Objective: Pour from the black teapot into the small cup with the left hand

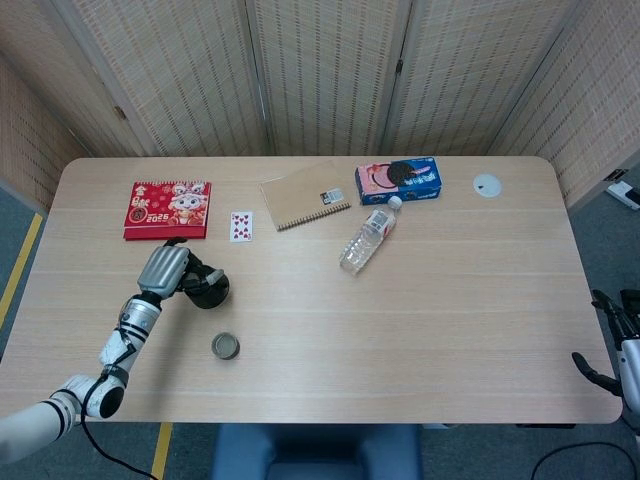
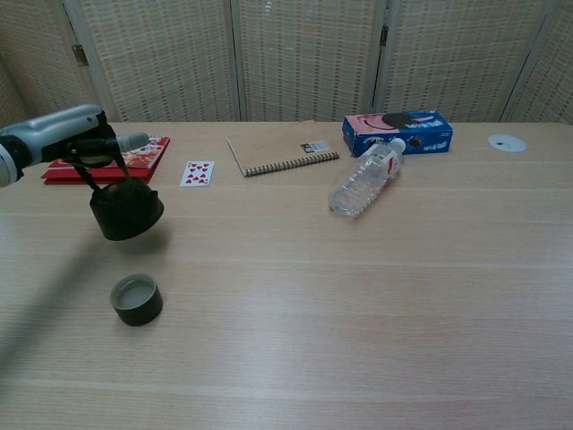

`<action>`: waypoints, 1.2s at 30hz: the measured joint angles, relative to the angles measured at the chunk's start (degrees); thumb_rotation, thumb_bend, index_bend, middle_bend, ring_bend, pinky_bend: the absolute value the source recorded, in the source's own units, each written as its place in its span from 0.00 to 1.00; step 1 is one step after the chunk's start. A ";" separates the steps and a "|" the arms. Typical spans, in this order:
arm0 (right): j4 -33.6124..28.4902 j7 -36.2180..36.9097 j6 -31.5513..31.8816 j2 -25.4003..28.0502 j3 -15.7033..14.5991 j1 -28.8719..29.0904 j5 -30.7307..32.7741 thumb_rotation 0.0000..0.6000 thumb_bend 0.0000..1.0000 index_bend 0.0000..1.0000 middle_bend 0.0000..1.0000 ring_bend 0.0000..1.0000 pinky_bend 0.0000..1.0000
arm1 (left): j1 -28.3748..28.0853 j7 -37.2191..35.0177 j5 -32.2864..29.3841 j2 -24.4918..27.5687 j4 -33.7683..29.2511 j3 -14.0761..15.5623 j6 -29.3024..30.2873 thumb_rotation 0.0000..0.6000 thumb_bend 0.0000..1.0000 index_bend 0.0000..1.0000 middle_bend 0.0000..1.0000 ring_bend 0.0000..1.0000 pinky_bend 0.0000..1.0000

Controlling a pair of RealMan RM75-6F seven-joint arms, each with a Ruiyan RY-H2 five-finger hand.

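My left hand point(image 1: 163, 270) point(image 2: 63, 141) grips the handle of the black teapot point(image 1: 208, 288) point(image 2: 126, 209), which hangs tilted just above the table at the left. The small dark cup point(image 1: 226, 346) point(image 2: 136, 298) stands on the table in front of the teapot, toward the near edge, apart from it. My right hand point(image 1: 610, 343) shows only at the far right edge of the head view, off the table, fingers spread and holding nothing.
A red booklet point(image 1: 167, 208) lies behind the teapot, a playing card point(image 1: 241, 226) beside it. Further right lie a spiral notebook point(image 1: 305, 195), a plastic bottle point(image 1: 368, 236) on its side, a blue cookie box point(image 1: 398, 180) and a white disc point(image 1: 486, 184).
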 measured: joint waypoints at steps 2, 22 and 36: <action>-0.02 -0.07 0.00 0.01 0.06 -0.02 0.13 1.00 0.24 0.09 0.27 0.28 0.03 | -0.35 0.27 0.05 -0.98 2.20 0.18 -0.30 0.20 0.22 1.00 1.00 0.94 0.20; -1.01 -1.12 -0.25 0.14 -0.08 0.06 -0.01 1.00 0.24 0.09 0.27 0.27 0.03 | -1.33 -1.12 2.44 -7.00 14.56 2.52 -1.08 0.07 0.22 0.97 1.00 0.81 0.20; -1.10 -0.76 1.21 0.36 -0.29 -0.71 -0.70 1.00 0.24 0.09 0.27 0.27 0.03 | -0.85 0.14 0.52 -4.73 10.78 1.84 -2.72 0.06 0.22 0.76 0.69 0.49 0.17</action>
